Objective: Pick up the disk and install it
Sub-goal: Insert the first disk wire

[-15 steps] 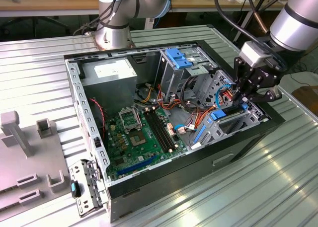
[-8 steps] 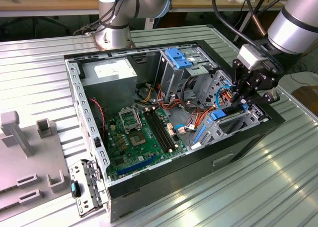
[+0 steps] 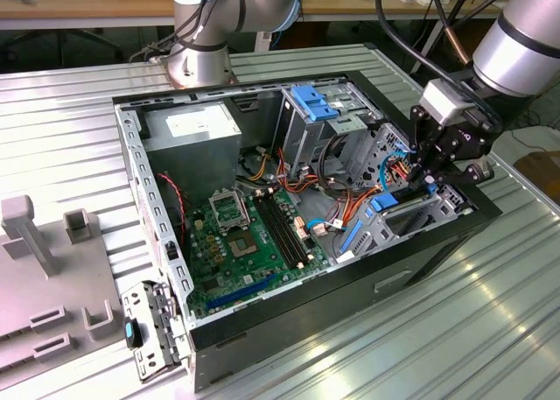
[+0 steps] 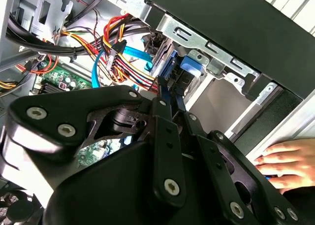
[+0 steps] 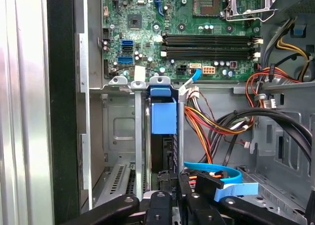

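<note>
The gripper (image 3: 435,176) is clamped on the disk (image 5: 163,117), which stands on edge, already well down in the drive bay at the exterior view's right of the open computer case (image 3: 262,317). Looks mostly installed to me, maybe just the last bit of seating left.

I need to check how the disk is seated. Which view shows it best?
The first wrist view: the disk stands on edge in its metal bay slot, blue carrier facing the camera, above the hand. The second wrist view shows its blue end past the hand. The exterior view shows a blue sliver.
</note>
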